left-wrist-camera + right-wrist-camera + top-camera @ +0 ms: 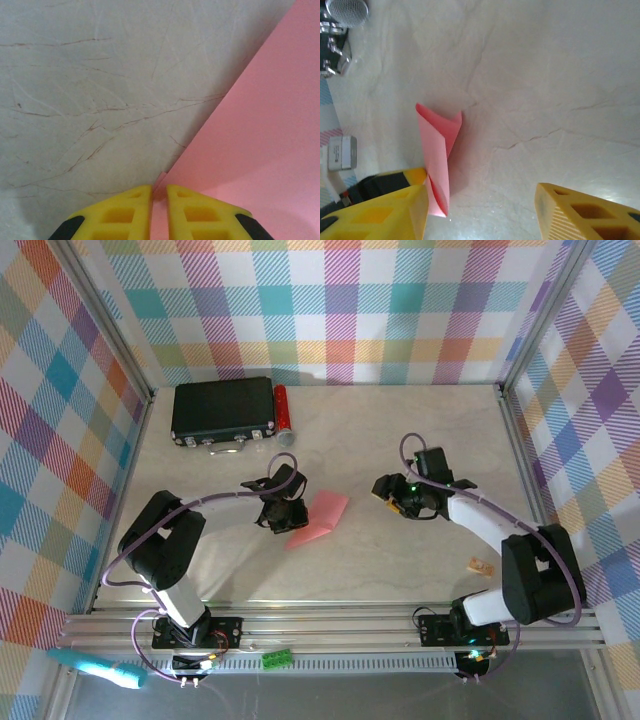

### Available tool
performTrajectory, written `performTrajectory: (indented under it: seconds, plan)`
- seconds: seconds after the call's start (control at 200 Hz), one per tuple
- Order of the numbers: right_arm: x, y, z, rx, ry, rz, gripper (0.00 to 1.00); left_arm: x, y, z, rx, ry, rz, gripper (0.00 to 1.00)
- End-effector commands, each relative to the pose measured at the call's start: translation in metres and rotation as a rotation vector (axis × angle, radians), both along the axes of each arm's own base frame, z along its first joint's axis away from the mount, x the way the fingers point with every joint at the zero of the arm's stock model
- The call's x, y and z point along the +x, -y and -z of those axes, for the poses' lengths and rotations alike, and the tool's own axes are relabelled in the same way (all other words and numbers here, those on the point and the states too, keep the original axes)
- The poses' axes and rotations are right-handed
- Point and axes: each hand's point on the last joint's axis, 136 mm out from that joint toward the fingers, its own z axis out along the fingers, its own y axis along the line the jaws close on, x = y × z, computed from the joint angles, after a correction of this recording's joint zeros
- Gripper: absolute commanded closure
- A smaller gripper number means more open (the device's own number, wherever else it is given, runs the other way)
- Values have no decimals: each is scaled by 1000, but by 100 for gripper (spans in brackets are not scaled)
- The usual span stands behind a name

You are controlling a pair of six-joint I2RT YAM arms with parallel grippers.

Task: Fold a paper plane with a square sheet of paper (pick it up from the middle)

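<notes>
— Where is the thin pink-red square sheet of paper [322, 516]?
— On the pale table [420, 430], in front of the flat black box [222, 408] and a bit to its right. It is partly folded.
— What about the left gripper [159, 192]?
— Its yellow fingers [125, 215] pinch the paper's edge, on the side nearer the box.
— And the right gripper [482, 200]?
— Its fingers are wide apart and hold nothing. It is on the paper's other side, farther from the box.

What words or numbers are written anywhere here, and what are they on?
None can be read.
Pink sheet of paper: blank.
Black box: no label that I can make out.
Small tan thing near the right arm: too small to tell.
</notes>
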Motion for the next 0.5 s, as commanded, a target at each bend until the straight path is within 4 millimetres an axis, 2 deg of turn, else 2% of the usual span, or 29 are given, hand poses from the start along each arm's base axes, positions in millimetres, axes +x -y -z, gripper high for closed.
performTrajectory:
  seconds: [0.0,0.26,0.495]
  plan:
    - [-16,-21,9,58,-65,-50,41,2,-5,8,11,-18,-30,85]
    - [-44,-64,27,107,-153,-143,42,-3,-8,15,23,-39,-28,86]
    - [-55,-96,38,143,-181,-207,47,-5,-8,17,23,-44,-30,86]
